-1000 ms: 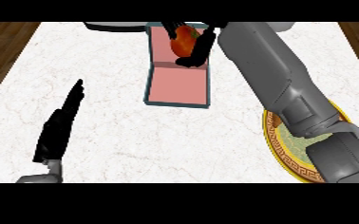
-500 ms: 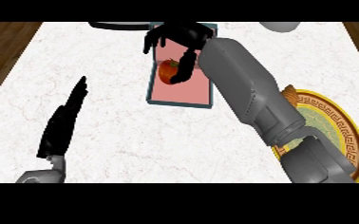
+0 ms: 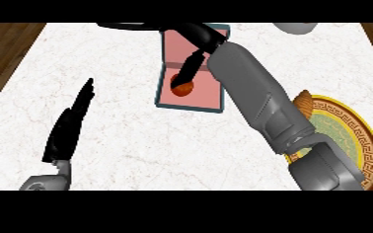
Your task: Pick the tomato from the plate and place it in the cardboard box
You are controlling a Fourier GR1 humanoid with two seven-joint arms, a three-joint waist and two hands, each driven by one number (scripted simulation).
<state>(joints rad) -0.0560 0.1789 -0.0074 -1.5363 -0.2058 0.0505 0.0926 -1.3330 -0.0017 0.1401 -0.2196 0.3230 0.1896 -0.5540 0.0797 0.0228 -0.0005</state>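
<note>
Tomato [image 3: 182, 87] lies inside the cardboard box [image 3: 207, 97] at the far tabletop, away from the plate [image 3: 348, 128]; right hand [image 3: 191, 64] fingers spread above it. Placement looks done; only withdrawal remains.

White marble counter [image 3: 146, 128]; dark wood floor [image 3: 18, 34] at left.

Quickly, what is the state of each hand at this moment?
Left hand: open, fingers straight, holding nothing.
Right hand: open over the cardboard box; the tomato lies in the box.
</note>
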